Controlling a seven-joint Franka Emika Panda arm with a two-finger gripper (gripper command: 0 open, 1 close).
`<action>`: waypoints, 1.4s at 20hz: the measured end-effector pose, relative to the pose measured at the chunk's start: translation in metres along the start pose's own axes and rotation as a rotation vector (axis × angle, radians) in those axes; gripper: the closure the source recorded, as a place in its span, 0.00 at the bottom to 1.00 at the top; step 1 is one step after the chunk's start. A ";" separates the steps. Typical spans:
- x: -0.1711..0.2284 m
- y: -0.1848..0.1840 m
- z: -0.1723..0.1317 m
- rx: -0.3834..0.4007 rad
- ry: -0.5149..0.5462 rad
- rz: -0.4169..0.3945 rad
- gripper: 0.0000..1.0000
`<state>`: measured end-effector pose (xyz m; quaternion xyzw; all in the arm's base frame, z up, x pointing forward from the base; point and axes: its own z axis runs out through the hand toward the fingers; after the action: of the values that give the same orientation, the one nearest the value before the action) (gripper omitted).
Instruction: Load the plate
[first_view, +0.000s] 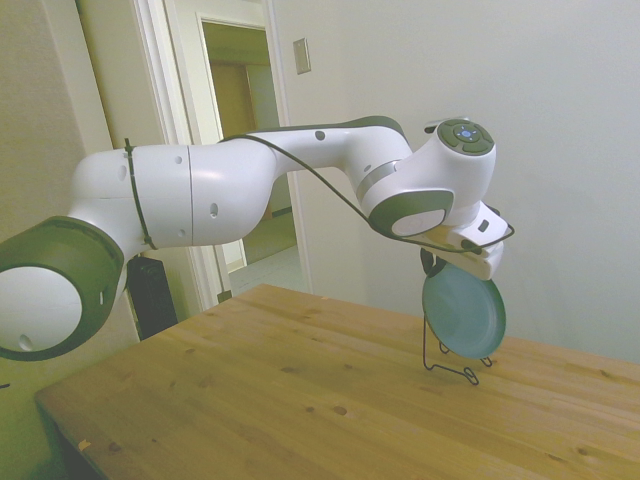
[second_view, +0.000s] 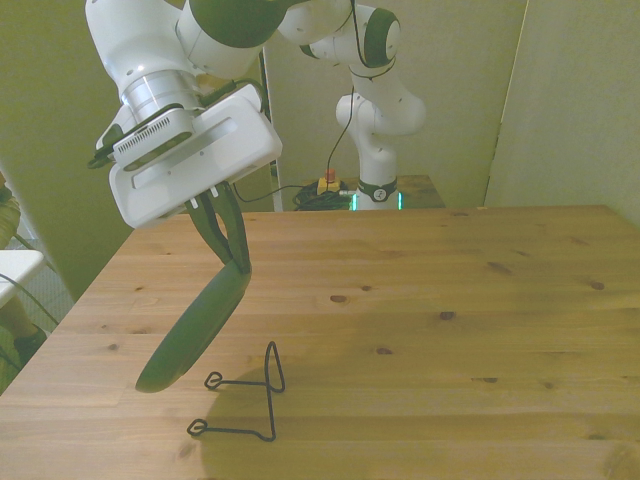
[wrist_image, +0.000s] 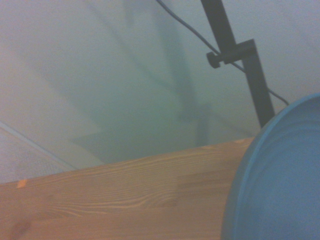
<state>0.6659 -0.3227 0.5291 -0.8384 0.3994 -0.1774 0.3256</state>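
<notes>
My gripper is shut on the upper rim of the dark teal plate, which hangs steeply tilted, its lower edge just above the table. In the side view the plate faces the camera under the gripper and overlaps the thin black wire stand. The front view shows the wire stand on the table just to the right of the plate's lower end; I cannot tell whether they touch. In the wrist view the plate fills one corner, blurred.
The wooden table stretches wide to the front view's right of the stand. Its near edge lies close below the stand. A wall stands behind the table in the side view.
</notes>
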 end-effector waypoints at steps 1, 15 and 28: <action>0.000 -0.001 0.002 0.015 -0.017 0.004 1.00; 0.026 0.020 0.008 0.167 -0.134 0.056 1.00; 0.036 0.026 0.039 0.205 -0.190 0.048 1.00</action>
<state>0.6956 -0.3470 0.4841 -0.8039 0.3668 -0.1291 0.4500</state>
